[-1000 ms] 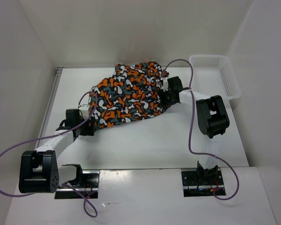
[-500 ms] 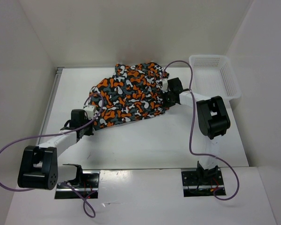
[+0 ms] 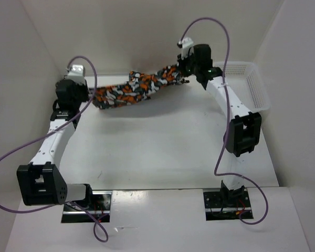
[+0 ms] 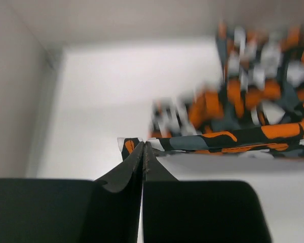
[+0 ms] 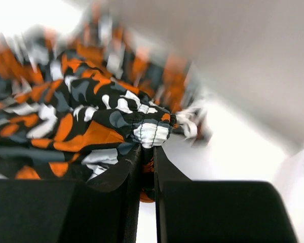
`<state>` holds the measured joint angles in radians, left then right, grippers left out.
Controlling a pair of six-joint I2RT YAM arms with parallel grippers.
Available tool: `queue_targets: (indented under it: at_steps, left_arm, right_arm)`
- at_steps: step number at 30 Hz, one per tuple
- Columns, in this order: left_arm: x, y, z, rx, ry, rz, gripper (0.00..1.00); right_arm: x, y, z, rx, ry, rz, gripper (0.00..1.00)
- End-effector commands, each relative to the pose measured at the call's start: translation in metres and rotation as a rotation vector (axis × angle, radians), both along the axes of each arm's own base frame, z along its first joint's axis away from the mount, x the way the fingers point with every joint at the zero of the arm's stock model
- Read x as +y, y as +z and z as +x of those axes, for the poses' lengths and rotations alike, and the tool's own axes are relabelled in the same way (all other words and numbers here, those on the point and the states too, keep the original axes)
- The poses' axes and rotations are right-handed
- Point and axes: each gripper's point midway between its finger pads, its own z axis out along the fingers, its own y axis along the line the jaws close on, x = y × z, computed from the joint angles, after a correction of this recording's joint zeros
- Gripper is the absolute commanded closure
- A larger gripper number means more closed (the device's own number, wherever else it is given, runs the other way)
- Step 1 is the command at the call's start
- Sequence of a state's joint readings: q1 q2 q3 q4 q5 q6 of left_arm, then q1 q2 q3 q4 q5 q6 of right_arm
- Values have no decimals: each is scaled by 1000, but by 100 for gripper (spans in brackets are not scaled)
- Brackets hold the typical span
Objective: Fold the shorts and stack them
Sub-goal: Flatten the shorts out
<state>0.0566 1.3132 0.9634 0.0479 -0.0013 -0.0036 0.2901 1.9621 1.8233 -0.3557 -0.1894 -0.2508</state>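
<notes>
Left claw [image 3: 93,96] and right claw [image 3: 182,74] pinch the shorts [image 3: 136,87].
Each claw is clamped tight on one end. The shorts stretch in a long band between them, left of the white basket [image 3: 257,92].

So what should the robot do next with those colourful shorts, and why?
Probably lower both arms together and lay the shorts flat on the table. The left pincer and right pincer are each shut on an end, and the cloth hangs stretched between them near the far wall, so it looks ready to spread out for folding.
</notes>
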Motion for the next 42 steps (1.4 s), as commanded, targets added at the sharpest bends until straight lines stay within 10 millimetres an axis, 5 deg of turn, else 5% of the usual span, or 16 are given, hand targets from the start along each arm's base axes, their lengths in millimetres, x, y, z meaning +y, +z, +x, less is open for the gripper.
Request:
queue_targets:
  at_steps: [1, 2, 4, 7, 10, 20, 21, 23, 24, 25, 26, 27, 30, 34, 38, 42]
  left_arm:
    - [18, 106, 13, -240, 70, 33, 100]
    - [17, 124, 3, -274, 70, 34, 100]
    - [18, 119, -14, -236, 79, 35, 100]
    - [18, 116, -53, -226, 97, 39, 100]
    - [24, 136, -71, -274, 123, 45, 100]
    - [47, 326, -108, -699, 225, 78, 100]
    - [43, 318, -110, -668, 203, 76, 100]
    - [8, 261, -116, -459, 8, 40, 100]
    - [-13, 250, -140, -452, -87, 26, 100]
    - [-31, 188, -138, -329, -185, -19, 94]
    - [-69, 170, -167, -320, -381, -61, 56]
    - [-83, 140, -178, -259, -451, -99, 32]
    - [-114, 52, -201, -90, -624, -221, 11]
    - [-104, 43, -177, -52, -565, -218, 6]
    - [-69, 27, -112, 67, -380, -191, 6]
    - [-65, 27, -96, 70, -368, -187, 3]
  right_arm:
    - [-2, 153, -17, -329, 41, 22, 100]
    - [-7, 152, -24, -326, 41, -5, 100]
    - [-15, 145, -42, -314, 64, -66, 100]
    - [-26, 90, -89, -192, 142, -151, 100]
    - [-36, 109, -120, -237, 142, -149, 100]
    - [-19, 282, -199, -524, 275, 82, 100]
    - [-20, 289, -203, -533, 269, 106, 100]
    - [-20, 280, -205, -513, 266, 114, 100]
    - [-20, 258, -205, -465, 266, 106, 100]
    - [-20, 247, -205, -449, 266, 103, 100]
    - [-17, 220, -200, -386, 259, 117, 100]
    - [-18, 211, -203, -370, 256, 123, 100]
    - [-20, 168, -192, -285, 210, 116, 100]
    - [-14, 161, -180, -241, 185, 171, 100]
    - [5, 184, -160, -235, 209, 268, 100]
    - [24, 197, -124, -208, 203, 363, 100]
